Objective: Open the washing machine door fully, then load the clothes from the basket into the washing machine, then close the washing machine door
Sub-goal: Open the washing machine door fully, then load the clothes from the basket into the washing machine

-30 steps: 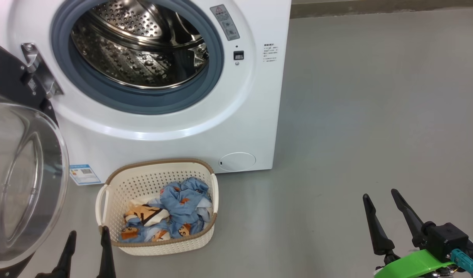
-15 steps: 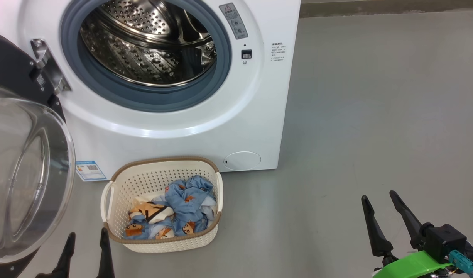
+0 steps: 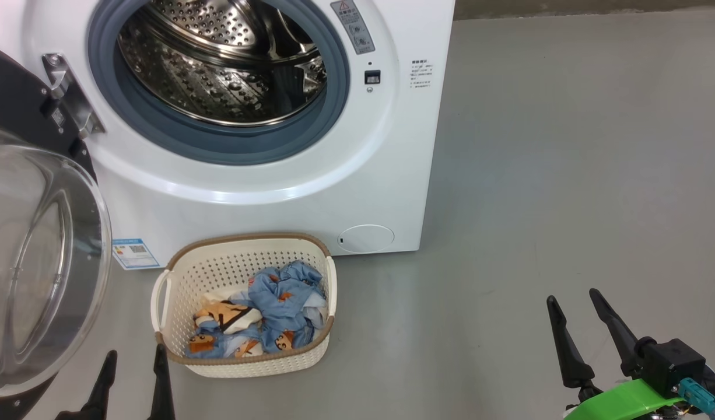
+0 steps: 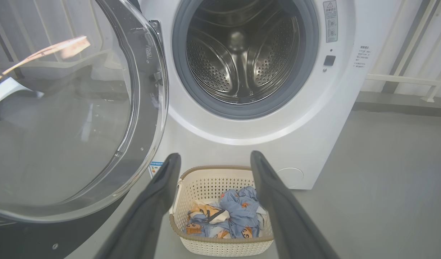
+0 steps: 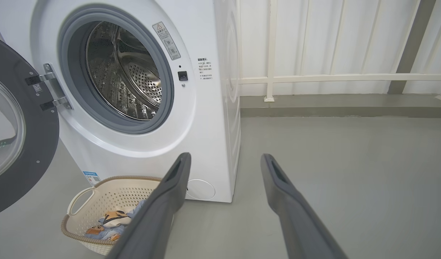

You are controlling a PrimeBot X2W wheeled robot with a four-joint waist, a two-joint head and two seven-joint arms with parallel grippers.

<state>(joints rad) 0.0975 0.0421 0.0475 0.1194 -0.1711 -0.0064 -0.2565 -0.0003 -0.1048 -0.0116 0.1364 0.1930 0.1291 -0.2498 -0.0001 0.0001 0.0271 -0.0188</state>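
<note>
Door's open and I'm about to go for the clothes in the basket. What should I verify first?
1. Washing machine door swung away from the washing machine mouth: ok.
2. Door at its hinge stop: cannot tell.
3. Drum empty: ok.
4. Clothes piled inside the basket: ok.
5. Left gripper open, empty, by the basket's near left corner: ok.
6. Right gripper open, empty, well to the basket's right: ok.

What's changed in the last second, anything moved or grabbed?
Only the head camera shifted slightly; nothing in the scene moved. Left gripper and right gripper stay open and empty, the washing machine door open, the clothes in the basket.
</note>
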